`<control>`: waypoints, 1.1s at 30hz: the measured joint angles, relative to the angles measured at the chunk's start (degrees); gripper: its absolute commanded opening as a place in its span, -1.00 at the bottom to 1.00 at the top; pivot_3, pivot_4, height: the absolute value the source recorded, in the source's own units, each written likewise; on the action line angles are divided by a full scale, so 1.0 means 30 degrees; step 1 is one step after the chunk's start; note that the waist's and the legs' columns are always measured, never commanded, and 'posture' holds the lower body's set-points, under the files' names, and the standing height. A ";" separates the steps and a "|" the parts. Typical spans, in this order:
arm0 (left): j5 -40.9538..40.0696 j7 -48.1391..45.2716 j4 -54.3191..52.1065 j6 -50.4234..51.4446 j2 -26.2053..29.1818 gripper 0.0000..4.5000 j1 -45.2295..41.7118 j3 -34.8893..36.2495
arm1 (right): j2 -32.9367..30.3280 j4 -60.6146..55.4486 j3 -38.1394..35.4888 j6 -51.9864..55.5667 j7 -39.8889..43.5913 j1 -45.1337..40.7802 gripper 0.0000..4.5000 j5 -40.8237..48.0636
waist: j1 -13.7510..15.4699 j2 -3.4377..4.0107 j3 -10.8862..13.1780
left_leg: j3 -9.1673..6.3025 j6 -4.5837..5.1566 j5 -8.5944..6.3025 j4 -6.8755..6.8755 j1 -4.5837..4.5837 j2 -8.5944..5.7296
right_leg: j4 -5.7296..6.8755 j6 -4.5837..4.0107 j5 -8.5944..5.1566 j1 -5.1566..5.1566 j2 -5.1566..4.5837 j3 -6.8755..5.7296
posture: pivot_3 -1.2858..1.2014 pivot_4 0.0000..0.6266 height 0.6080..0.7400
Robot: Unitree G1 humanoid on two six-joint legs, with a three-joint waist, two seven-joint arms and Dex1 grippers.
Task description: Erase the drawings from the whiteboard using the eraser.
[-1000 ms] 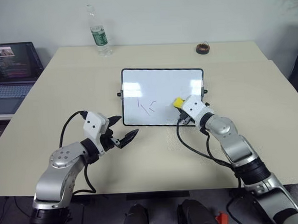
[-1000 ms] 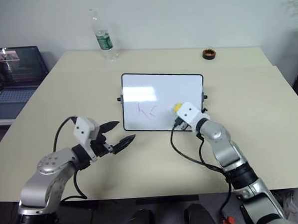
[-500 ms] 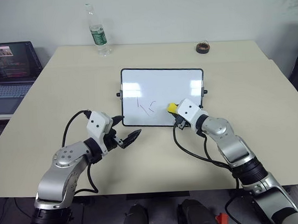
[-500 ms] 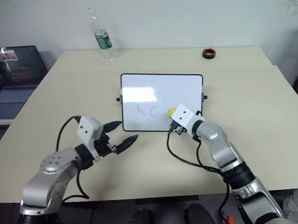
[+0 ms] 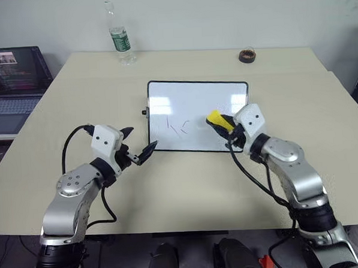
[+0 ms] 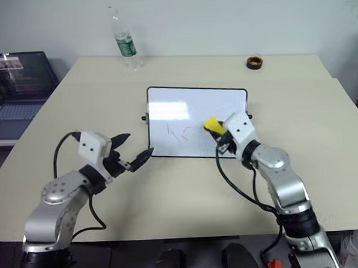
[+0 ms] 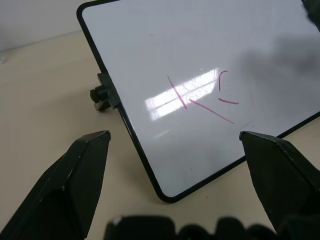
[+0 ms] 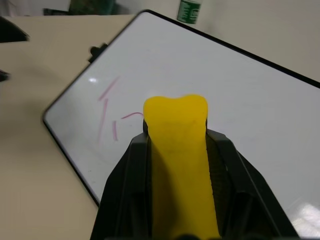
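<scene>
The right hand is clamped shut on the small yellow rectangular eraser, whose sides sit squeezed between the two black fingers so that its rounded front end sticks out past them. Hand and eraser are over the right part of the rectangular white glossy whiteboard with its thin black frame, which stands tilted in the middle of the beige surface. The thin red marker drawings, a few short strokes and a small curl, lie on the board just to the left of the eraser's tip; whether the eraser touches the board cannot be told. The left hand is spread wide with nothing in it, its fingertips just beside the board's near left corner. At the far edge of the surface stand a clear plastic bottle with a green label and a dark round ring. An open laptop sits on the far left.
</scene>
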 measured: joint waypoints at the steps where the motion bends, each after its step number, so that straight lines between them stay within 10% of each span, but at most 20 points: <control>1: 0.0078 0.0002 0.0069 -0.0199 0.0000 1.00 0.0223 0.0095 | -0.0242 -0.0530 -0.0051 0.0145 0.0235 0.0355 -0.51 0.0387 | -0.0005 0.0000 0.0000 | 0.0000 0.0000 0.0000 0.0000 0.0002 0.0000 | 0.0000 0.0000 0.0000 0.0000 0.0000 0.0000 | 0.03 -0.52 1.00; 33: 0.0320 0.0289 -0.0036 -0.1252 -0.0008 1.00 0.2382 0.2075 | -0.1525 -0.0059 0.3340 -0.2777 0.2400 0.1463 -0.51 0.0709 | -0.0031 -0.0007 0.0005 | -0.0004 -0.0001 0.0001 0.0003 0.0031 -0.0007 | 0.0015 -0.0004 -0.0003 0.0015 0.0025 -0.0015 | 0.03 -0.52 1.00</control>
